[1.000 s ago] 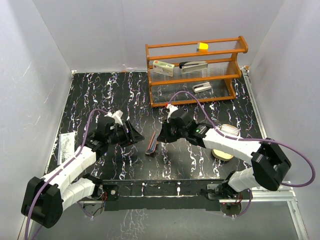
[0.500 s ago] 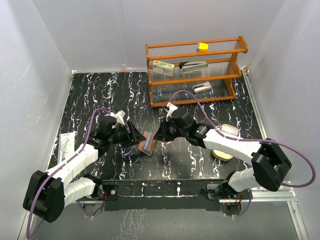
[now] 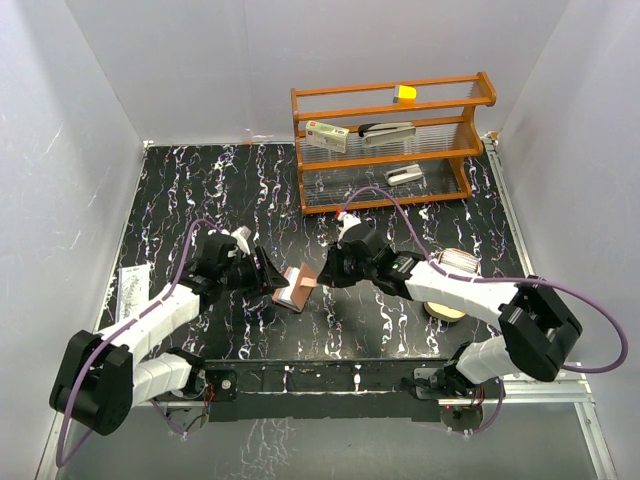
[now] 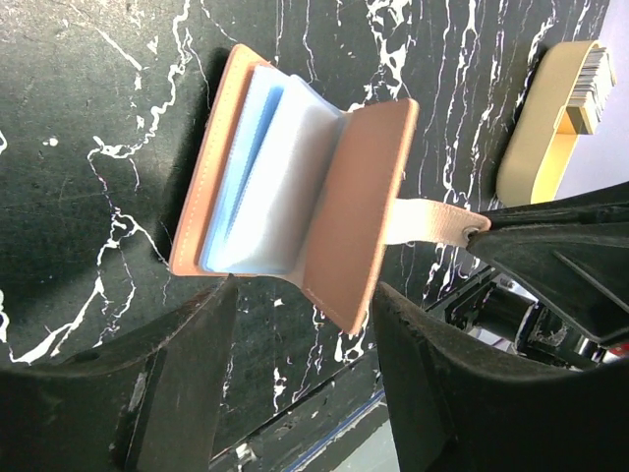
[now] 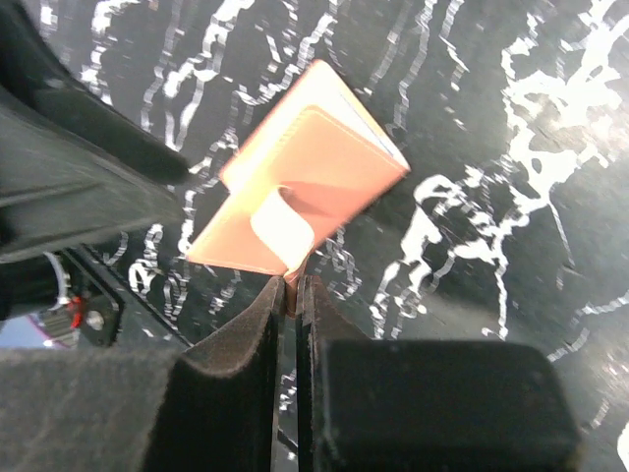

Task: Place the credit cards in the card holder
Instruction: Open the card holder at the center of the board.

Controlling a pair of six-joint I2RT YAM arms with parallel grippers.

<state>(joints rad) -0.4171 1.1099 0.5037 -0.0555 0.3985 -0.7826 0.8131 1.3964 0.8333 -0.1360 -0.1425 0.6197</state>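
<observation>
The reddish-brown card holder [image 3: 298, 289] stands half open between my two grippers, just left of the table's middle. My right gripper [image 3: 322, 280] is shut on its pale strap [image 5: 280, 228], and the holder [image 5: 305, 177] rests on the table. In the left wrist view one cover [image 4: 364, 206] swings out and shows clear sleeves with a light blue card [image 4: 241, 167] inside. My left gripper [image 3: 272, 277] is open, its fingers [image 4: 187, 364] straddling the holder's lower edge without touching it. No orange or tan cards are in view.
An orange wooden rack [image 3: 390, 140] with small items and a yellow block [image 3: 405, 94] stands at the back right. A tan oval tray [image 3: 447, 305] lies under my right forearm. A white printed packet [image 3: 132, 292] lies at the left edge.
The holder went from closed on its edge to half open, its cover pulled out by the strap. My left gripper moved down a little, beside the holder.
</observation>
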